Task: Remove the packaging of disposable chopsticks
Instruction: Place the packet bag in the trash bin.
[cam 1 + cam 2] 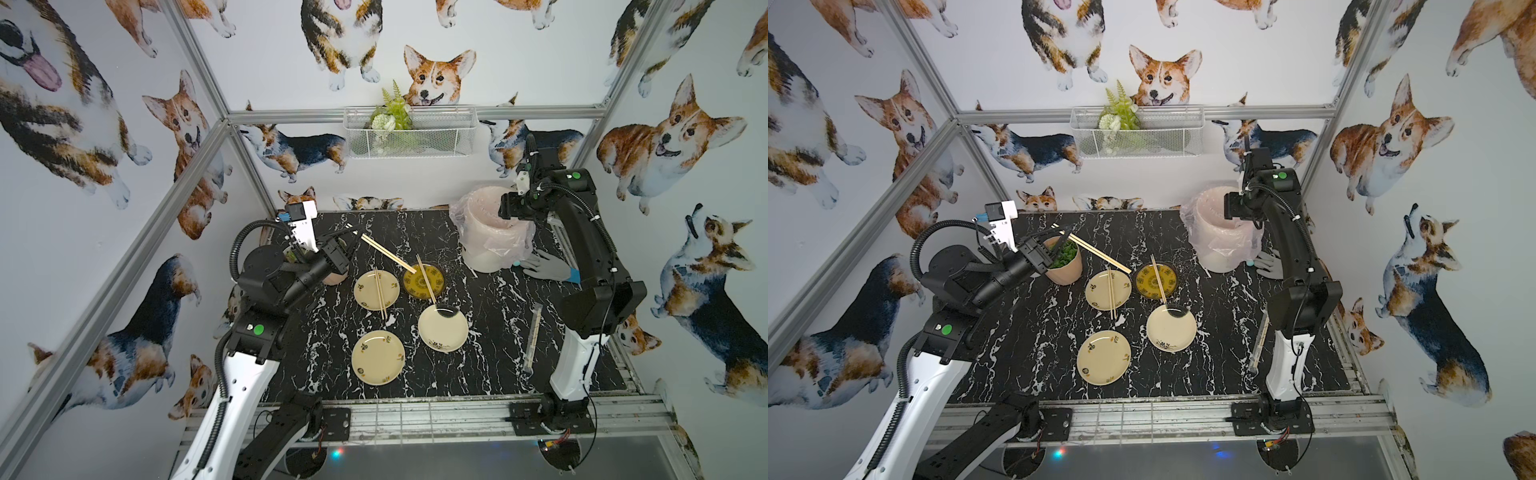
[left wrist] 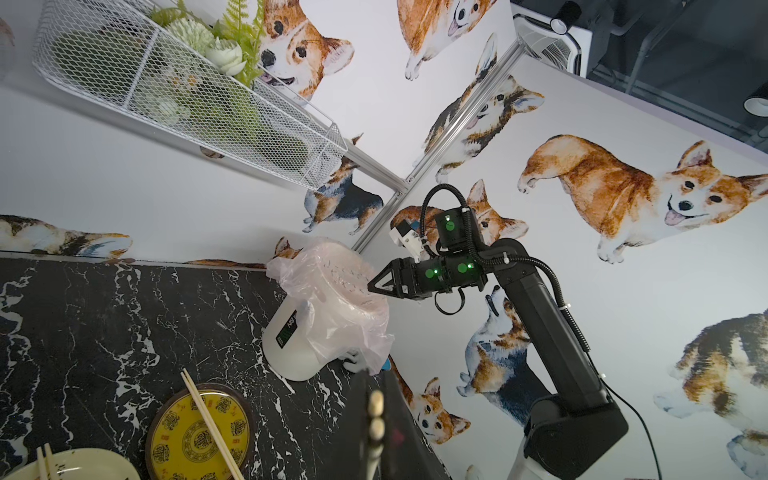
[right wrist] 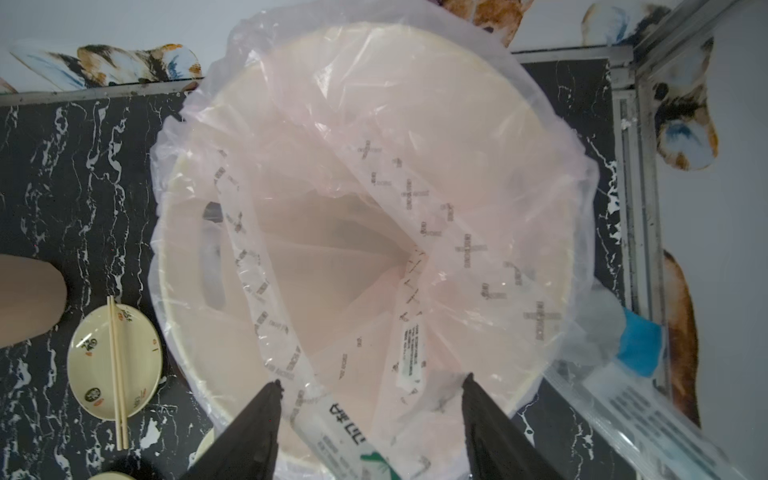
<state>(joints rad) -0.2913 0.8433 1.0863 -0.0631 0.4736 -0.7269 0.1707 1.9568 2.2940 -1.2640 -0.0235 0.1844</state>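
My left gripper (image 1: 356,237) (image 1: 1065,235) is shut on a bare pair of disposable chopsticks (image 1: 386,252) (image 1: 1100,255), held slanted in the air above the plates. The left wrist view shows their ends (image 2: 376,415) between the dark fingers. My right gripper (image 3: 372,381) (image 1: 505,212) hangs open over the lined bin (image 3: 552,232). An empty packaging sleeve (image 3: 332,415) lies loose between its jaws, and more sleeves (image 3: 469,249) lie inside the bin. One wrapped pair (image 1: 533,336) (image 1: 1260,336) lies on the table beside the right arm. Two other bare pairs rest on plates (image 1: 378,291) (image 1: 426,279).
Several plates sit mid-table: a cream one (image 1: 365,291), a yellow one (image 1: 415,286), and two without chopsticks (image 1: 442,332) (image 1: 378,357). A plant pot (image 1: 1063,266) stands under my left gripper. A grey glove (image 1: 544,268) lies beside the bin. A wire basket (image 1: 411,133) hangs on the back wall.
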